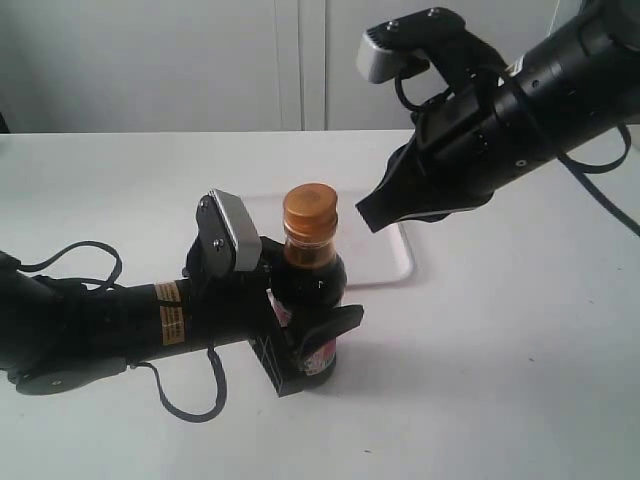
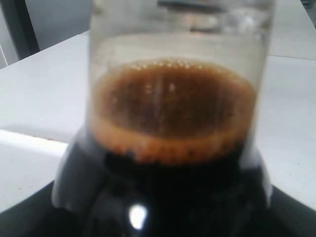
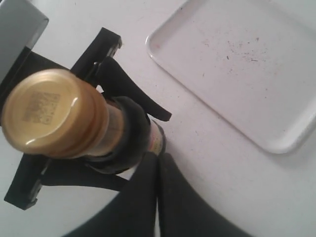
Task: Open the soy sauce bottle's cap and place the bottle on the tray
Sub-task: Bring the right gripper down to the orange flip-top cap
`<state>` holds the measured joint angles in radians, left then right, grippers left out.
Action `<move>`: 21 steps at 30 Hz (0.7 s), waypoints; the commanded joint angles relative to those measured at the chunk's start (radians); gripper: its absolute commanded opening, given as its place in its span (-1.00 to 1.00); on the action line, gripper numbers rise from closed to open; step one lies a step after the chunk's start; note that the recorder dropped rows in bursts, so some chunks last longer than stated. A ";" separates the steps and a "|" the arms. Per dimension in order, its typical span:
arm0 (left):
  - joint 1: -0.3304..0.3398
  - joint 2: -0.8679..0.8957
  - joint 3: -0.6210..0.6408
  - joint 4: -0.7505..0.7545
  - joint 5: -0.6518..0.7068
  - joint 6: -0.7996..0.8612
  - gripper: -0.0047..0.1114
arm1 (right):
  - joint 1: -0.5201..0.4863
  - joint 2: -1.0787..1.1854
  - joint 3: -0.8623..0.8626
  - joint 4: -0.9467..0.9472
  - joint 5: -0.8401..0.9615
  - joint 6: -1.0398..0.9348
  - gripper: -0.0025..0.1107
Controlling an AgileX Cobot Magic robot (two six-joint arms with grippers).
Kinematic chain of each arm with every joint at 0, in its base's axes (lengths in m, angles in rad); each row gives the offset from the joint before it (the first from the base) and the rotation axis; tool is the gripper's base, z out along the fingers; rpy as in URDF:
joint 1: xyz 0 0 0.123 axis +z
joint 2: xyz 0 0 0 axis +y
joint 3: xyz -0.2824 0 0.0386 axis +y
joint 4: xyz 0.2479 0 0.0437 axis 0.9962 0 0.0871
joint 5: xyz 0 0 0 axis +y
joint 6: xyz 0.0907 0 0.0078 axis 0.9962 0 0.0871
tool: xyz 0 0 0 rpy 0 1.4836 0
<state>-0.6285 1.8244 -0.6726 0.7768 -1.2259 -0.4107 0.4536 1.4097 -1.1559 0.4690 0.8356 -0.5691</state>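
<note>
Bottle (image 1: pixel 310 282) stands upright on the table (image 1: pixel 500 390) just in front of the tray (image 1: pixel 400 262), off it, near the tray's front edge. Left gripper (image 1: pixel 314 338) is clamped around the bottle's lower body, one finger each side, jaws wide because the body is wide. Cap (image 1: pixel 308 212) is down and closed, nothing touching it. Right gripper (image 1: pixel 382 212) hangs on the tray side of the cap, near it and slightly higher, jaws pressed together, holding nothing; its wrist view shows only a thin seam between the fingers (image 3: pixel 182 202). Risks, my call: those closed tips have to catch the cap's lip to flip it. If they miss the lip they shove the neck sideways, and the smooth round body may turn or slide in the left grip, or the bottle tips over. The grip sits low and the push comes at the top, so leverage is bad. Sauce (image 2: pixel 173 108) with foam reaches up into the neck, so a cap that snaps open with a jerk could fling drops onto the tray or table. After that, with the cap open, any tilt on the way to the tray spills. Lift too low and the base catches the tray's rim. Cannot tell which way the hinge faces.
</note>
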 commanded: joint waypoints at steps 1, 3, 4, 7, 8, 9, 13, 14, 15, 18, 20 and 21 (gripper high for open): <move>-0.007 -0.002 0.001 0.020 0.005 0.004 -0.92 | 0.005 0.010 -0.009 0.017 -0.006 -0.013 -0.96; -0.007 -0.002 0.001 0.020 0.005 0.003 -0.92 | 0.005 0.022 -0.009 0.040 -0.006 -0.032 -0.96; -0.007 -0.002 0.001 0.020 0.005 0.003 -0.92 | 0.005 0.029 -0.009 0.047 -0.006 -0.040 -0.96; -0.007 -0.002 0.001 0.022 0.005 0.003 -0.92 | 0.005 0.045 -0.009 0.050 -0.032 -0.043 -0.96; -0.007 -0.002 0.001 0.022 0.005 0.003 -0.92 | 0.005 0.047 -0.011 0.050 -0.037 -0.052 -0.96; -0.007 -0.002 0.001 0.022 0.005 0.003 -0.92 | 0.005 0.053 -0.011 0.052 -0.039 -0.054 -0.96; -0.007 -0.002 0.001 0.022 0.005 0.007 -0.92 | 0.005 0.060 -0.049 0.057 -0.029 -0.055 -0.96; -0.007 -0.002 0.001 0.022 0.005 0.007 -0.92 | 0.005 0.060 -0.061 0.057 -0.021 -0.055 -0.96; -0.007 -0.002 0.001 0.022 0.005 0.011 -0.92 | 0.005 0.060 -0.064 0.057 -0.018 -0.055 -0.96; -0.007 -0.002 0.001 0.022 0.005 0.018 -0.92 | 0.005 0.062 -0.063 0.067 -0.013 -0.055 -0.96; -0.007 -0.002 0.001 0.022 0.005 0.018 -0.92 | 0.005 0.064 -0.063 0.079 -0.005 -0.055 -0.96; -0.007 -0.002 0.001 0.022 0.005 0.018 -0.92 | 0.005 0.066 -0.063 0.079 -0.003 -0.055 -0.96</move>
<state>-0.6285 1.8244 -0.6726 0.7790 -1.2277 -0.4037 0.4575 1.4713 -1.2137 0.5351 0.8185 -0.6122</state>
